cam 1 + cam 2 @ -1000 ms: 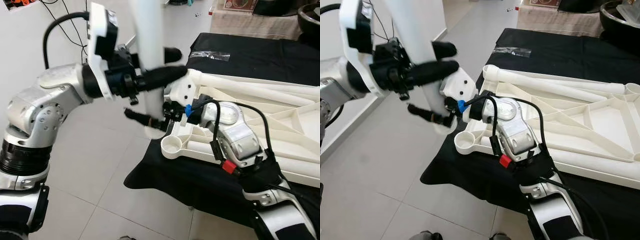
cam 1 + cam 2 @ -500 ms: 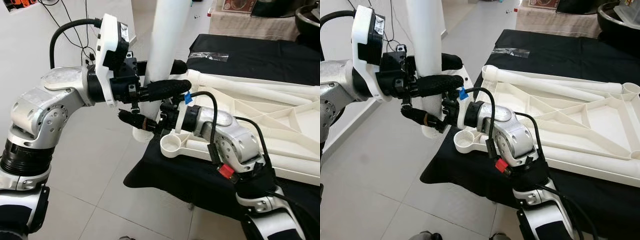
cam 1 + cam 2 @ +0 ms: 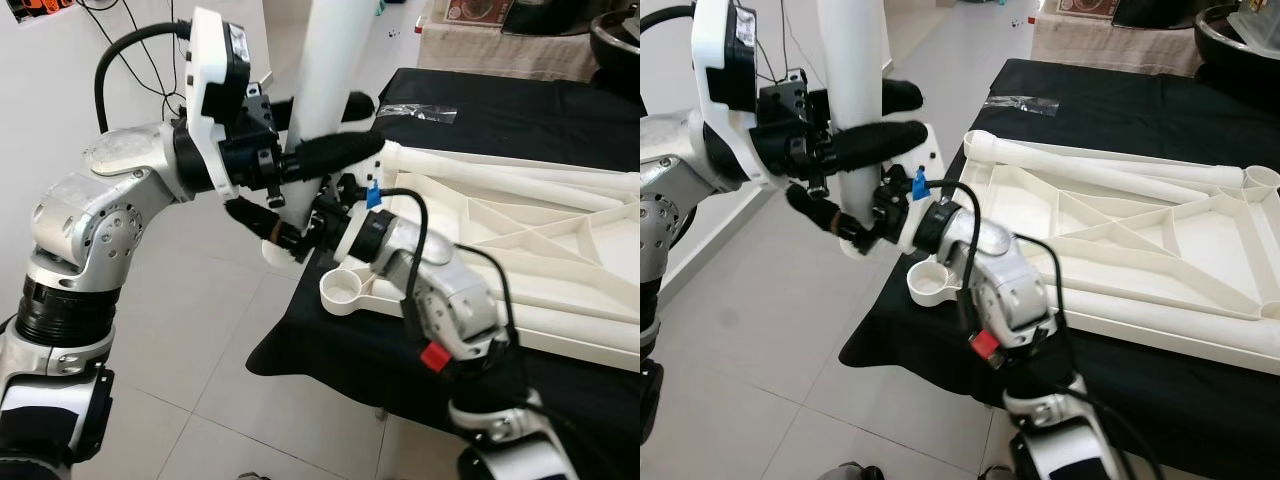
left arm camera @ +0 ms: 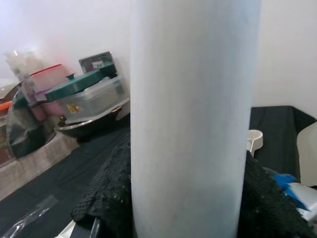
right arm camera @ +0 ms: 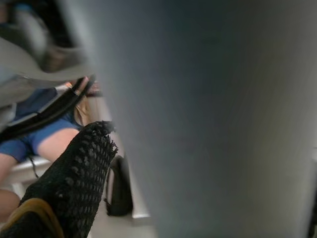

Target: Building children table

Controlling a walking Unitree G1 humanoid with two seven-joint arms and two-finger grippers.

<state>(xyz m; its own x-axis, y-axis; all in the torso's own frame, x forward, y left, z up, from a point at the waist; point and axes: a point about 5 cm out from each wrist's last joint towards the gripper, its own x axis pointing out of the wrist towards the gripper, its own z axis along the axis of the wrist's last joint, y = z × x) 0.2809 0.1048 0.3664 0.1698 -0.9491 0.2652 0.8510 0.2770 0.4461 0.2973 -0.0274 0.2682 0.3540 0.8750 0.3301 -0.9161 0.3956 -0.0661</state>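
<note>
The white table leg [image 3: 325, 90] now stands more upright than a second ago, its lower end moved farther from the corner socket [image 3: 343, 292] of the white tabletop frame [image 3: 1160, 250], which lies on a black-draped table [image 3: 1120, 110]. The left gripper [image 3: 315, 130] pinches the leg at mid-height, fingers pressed against both sides. The right gripper [image 3: 290, 232] clamps the leg's lower end, having reached farther forward past the table edge.

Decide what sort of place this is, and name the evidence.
Probably a home room used as a workspace: pale tiled floor, stacked food containers, and a black-draped table bearing the white upturned tabletop.
</note>
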